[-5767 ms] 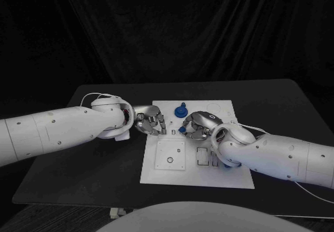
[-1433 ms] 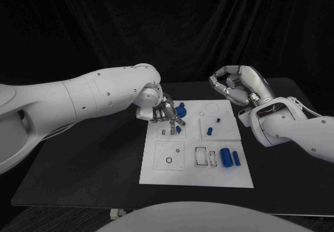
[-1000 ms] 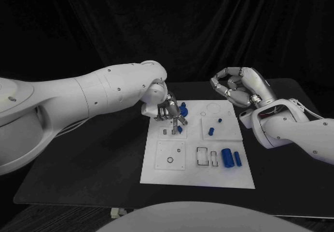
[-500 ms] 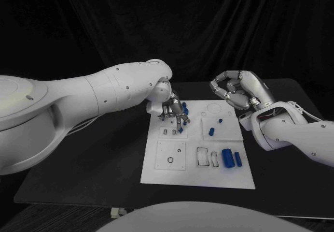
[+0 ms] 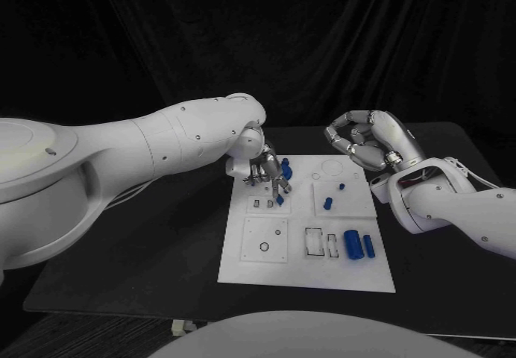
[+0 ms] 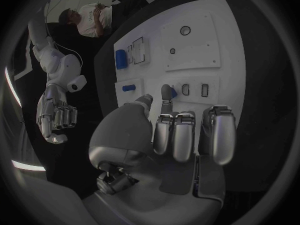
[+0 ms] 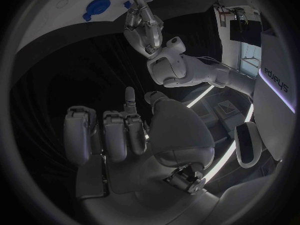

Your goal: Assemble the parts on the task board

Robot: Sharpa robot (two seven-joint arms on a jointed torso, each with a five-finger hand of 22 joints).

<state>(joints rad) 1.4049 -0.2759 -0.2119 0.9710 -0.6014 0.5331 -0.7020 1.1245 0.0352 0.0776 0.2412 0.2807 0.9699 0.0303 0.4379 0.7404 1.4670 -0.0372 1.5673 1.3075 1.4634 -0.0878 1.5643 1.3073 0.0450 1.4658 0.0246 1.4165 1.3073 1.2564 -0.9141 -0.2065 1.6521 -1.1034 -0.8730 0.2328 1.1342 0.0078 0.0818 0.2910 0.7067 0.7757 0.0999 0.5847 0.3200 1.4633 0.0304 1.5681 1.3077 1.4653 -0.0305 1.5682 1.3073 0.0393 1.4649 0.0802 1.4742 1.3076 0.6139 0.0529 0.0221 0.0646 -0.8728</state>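
Black table holds our white task board — blue parts lie on it. Our left hand is beside a blue part (fingertips down); our right hand hangs curled, holding nothing.

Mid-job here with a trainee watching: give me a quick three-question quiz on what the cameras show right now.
1. True or false: the right hand rests on the task board.
2. Which hand has its fingers down over the board's far left corner: A) left hand B) right hand?
3. The two blue cylinders lie side by side near the board's ____ edge.

Key: 1 false, it hangs raised beyond the board's far edge; 2 A; 3 right.
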